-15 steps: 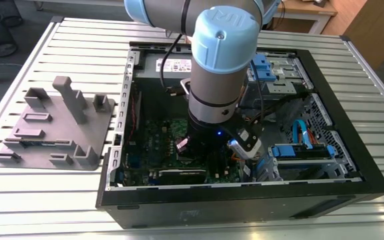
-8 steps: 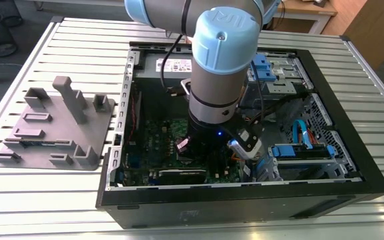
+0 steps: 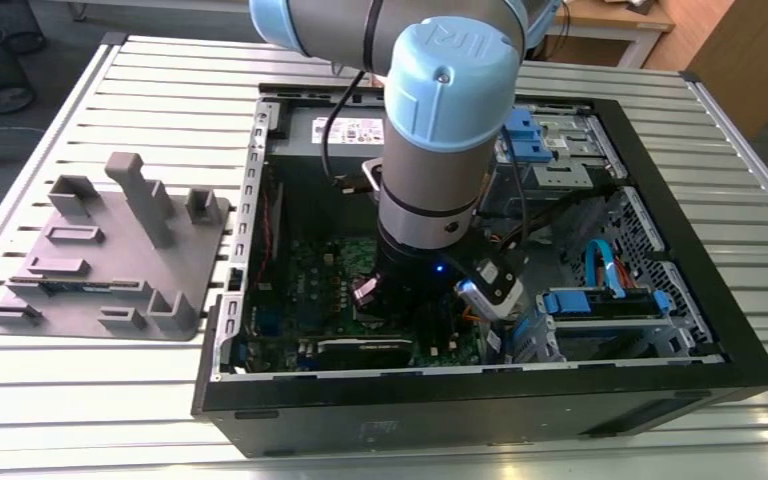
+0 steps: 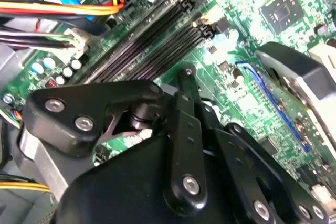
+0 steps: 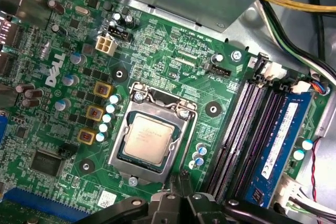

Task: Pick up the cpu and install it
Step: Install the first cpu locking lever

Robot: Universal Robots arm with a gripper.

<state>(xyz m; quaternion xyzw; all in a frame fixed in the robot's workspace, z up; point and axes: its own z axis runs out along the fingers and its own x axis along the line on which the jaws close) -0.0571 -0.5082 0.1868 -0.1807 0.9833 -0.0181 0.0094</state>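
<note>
Gripper (image 5: 181, 203) above cpu (image 5: 148, 136) seated in motherboard (image 5: 173, 56).

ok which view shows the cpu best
The first wrist view: the cpu lies flat in its socket on the motherboard, its whole silver top in sight. In the exterior view the arm stands over that spot; the second wrist view looks past the gripper at memory slots.

Arm (image 3: 424, 170) hides motherboard (image 3: 324, 265) centre; claw tips in sight in wrist views.
</note>
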